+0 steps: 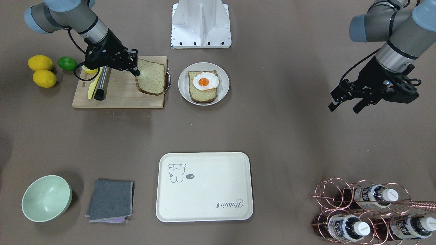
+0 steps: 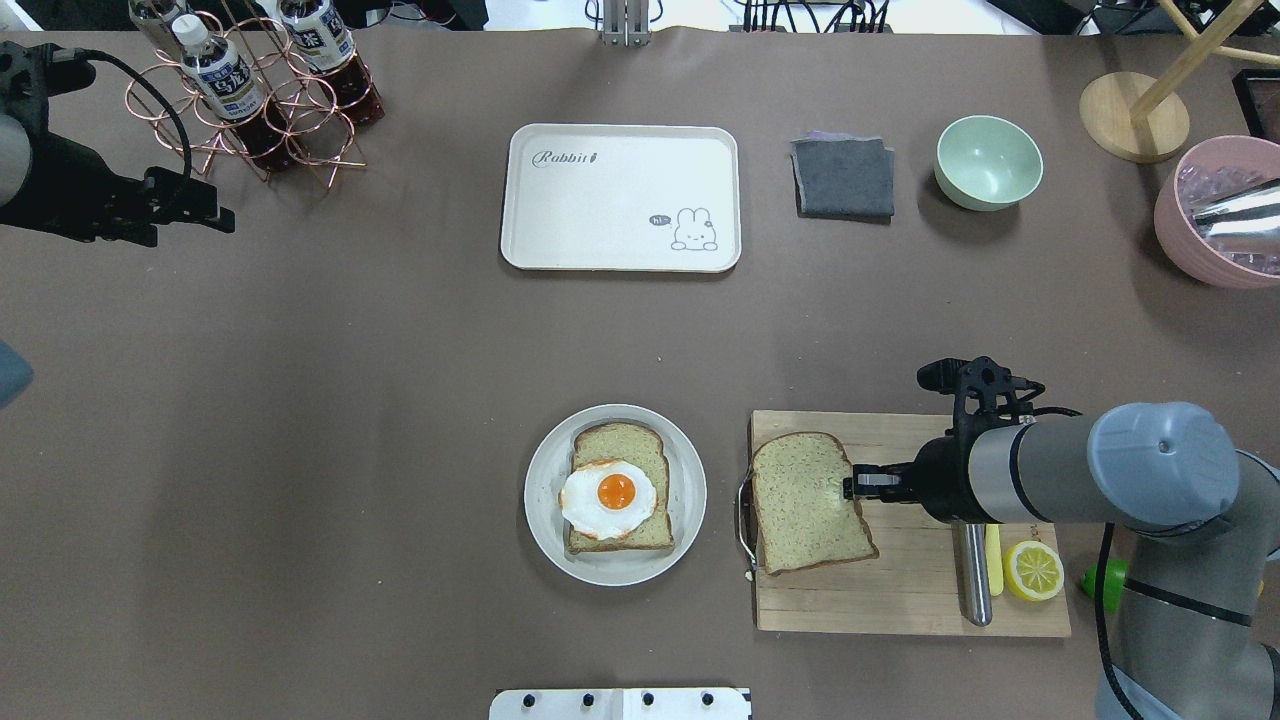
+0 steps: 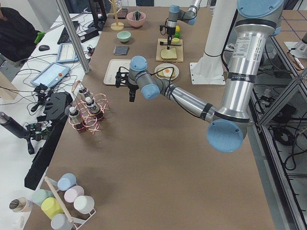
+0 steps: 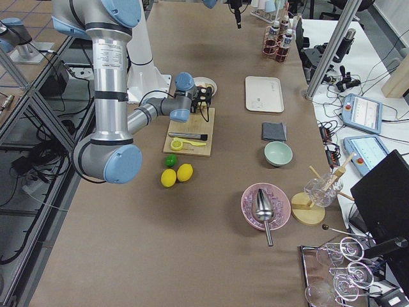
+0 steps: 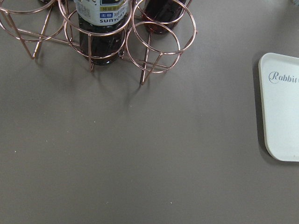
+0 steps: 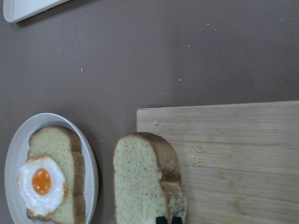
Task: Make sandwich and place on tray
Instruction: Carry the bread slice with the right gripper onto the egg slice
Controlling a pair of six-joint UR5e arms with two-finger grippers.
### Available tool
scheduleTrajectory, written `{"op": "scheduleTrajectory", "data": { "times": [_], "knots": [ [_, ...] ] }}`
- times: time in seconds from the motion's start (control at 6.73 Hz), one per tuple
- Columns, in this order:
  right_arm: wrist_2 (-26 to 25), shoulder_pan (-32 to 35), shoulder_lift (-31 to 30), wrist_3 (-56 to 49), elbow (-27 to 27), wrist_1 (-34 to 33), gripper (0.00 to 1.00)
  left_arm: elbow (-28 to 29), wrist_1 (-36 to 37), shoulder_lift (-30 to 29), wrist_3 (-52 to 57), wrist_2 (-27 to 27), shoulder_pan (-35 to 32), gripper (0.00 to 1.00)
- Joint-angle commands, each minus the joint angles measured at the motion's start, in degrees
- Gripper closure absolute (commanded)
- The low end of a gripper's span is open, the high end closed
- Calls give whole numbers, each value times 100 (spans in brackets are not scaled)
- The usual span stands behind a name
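One bread slice is held up just over the wooden cutting board, its edge reaching the board's handle end. My right gripper is shut on this slice's crust edge; in the right wrist view the slice looks tilted up, with the fingertips at its lower edge. The second slice lies on a round white plate with the fried egg on top. The cream tray stands empty across the table. My left gripper hangs open and empty, far to the side.
A knife, a yellow tool and a lemon half lie on the board. Two lemons and a lime sit beside it. A green bowl, a grey cloth and a copper bottle rack line the far edge.
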Motion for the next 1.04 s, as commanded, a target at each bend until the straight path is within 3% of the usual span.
{"op": "scheduleTrajectory", "data": {
  "times": [0.0, 0.3, 0.89],
  "knots": [
    [43, 35, 330, 672, -432, 1130, 100, 14, -9, 44, 0, 3, 1, 2],
    [-9, 9, 780, 1087, -820, 1539, 100, 14, -9, 53, 0, 3, 1, 2],
    [-263, -377, 1527, 1229, -1322, 1497, 100, 41, -18, 123, 0, 3, -8, 2]
  ]
}}
